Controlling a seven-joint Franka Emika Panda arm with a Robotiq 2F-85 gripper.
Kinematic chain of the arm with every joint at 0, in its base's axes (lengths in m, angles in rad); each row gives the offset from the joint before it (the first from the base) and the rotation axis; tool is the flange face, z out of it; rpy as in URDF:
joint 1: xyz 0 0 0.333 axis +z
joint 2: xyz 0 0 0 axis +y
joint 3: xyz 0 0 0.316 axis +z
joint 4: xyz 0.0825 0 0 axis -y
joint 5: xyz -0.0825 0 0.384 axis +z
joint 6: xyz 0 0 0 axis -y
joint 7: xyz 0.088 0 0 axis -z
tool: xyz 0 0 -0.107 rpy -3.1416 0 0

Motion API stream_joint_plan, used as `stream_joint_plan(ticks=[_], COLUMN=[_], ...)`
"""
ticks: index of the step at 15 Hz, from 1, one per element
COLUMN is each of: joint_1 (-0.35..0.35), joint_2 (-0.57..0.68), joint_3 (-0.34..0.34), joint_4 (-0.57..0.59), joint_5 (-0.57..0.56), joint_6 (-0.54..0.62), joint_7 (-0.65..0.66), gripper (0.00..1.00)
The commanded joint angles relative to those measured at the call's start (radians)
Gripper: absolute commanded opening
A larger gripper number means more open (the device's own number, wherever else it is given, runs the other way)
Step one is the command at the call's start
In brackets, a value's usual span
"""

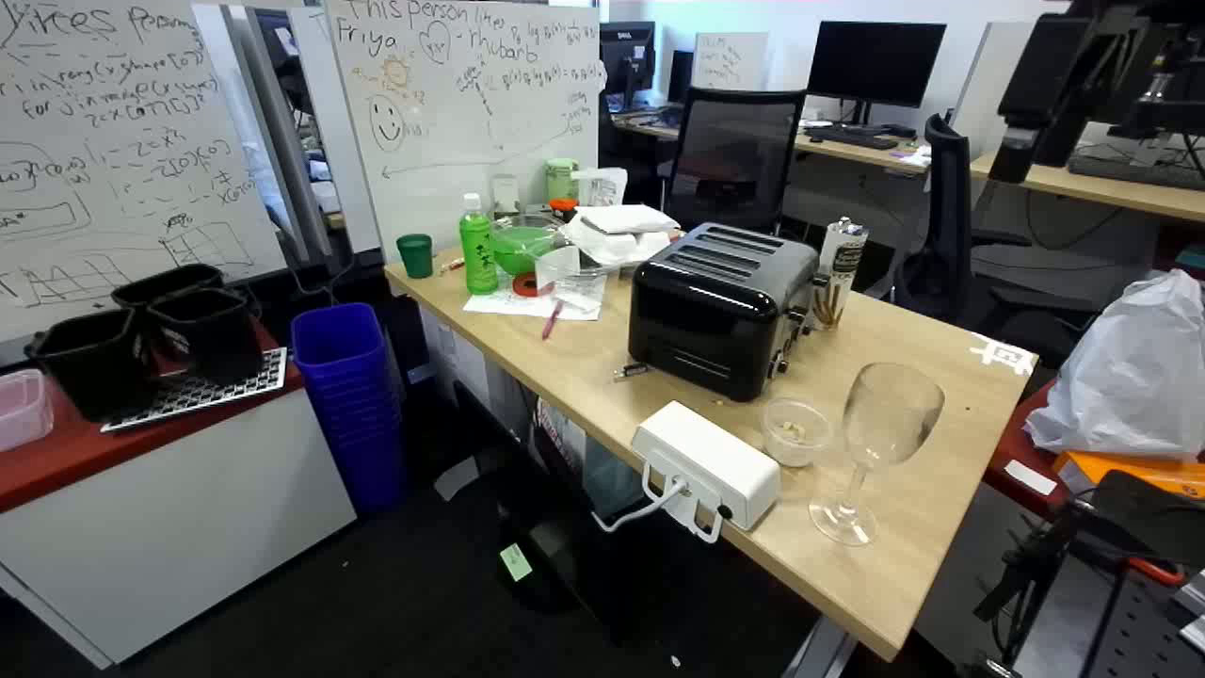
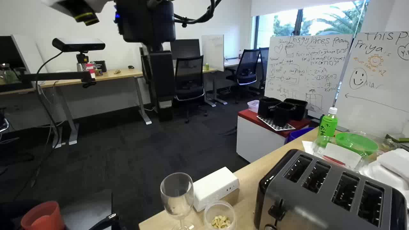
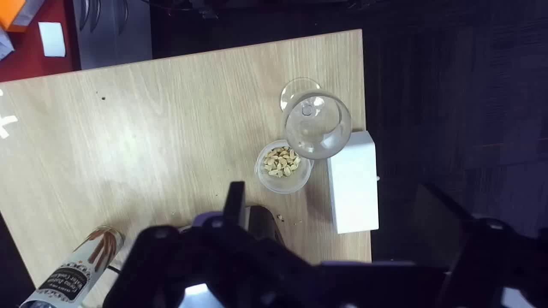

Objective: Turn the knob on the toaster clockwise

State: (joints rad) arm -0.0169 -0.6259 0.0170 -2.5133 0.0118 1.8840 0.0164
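The black toaster [image 1: 701,330] stands on the wooden table, its slotted top facing up. It also shows at the lower right of an exterior view [image 2: 319,204]. Its small dark knobs [image 1: 779,365] are on the side facing the wine glass; one is partly cut off at the bottom edge of an exterior view [image 2: 270,227]. In the wrist view only a rounded corner of the toaster [image 3: 262,224] shows; the gripper hides the rest. My gripper [image 3: 334,192] is open and empty, its fingers wide apart. It hangs above the table, apart from the toaster, and shows in an exterior view [image 2: 165,110].
A clear wine glass [image 1: 890,414] stands near the table's end. Beside it are a small tub of nuts [image 3: 282,182] and a white box [image 1: 706,461] at the table edge. A tall can [image 1: 840,259] stands close to the toaster's knob side. A green bottle [image 1: 478,250] stands farther back.
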Motion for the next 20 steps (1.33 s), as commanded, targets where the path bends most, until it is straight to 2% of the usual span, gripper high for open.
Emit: stream_joint_plan(ticks=[1, 12, 15, 20], joint_1=[0.005, 0.001, -0.017, -0.074], joint_2=[0.0, 0.006, 0.034, 0.111], joint_3=[-0.005, -0.007, -0.035, -0.094], joint_4=[0.002, 0.005, 0.018, 0.02], joint_5=[-0.003, -0.004, 0.013, 0.034], joint_6=[-0.002, 0.001, 0.025, 0.142], joint_7=[0.002, 0.004, 0.02, 0.1], gripper=[1.0, 1.0, 1.0, 1.0])
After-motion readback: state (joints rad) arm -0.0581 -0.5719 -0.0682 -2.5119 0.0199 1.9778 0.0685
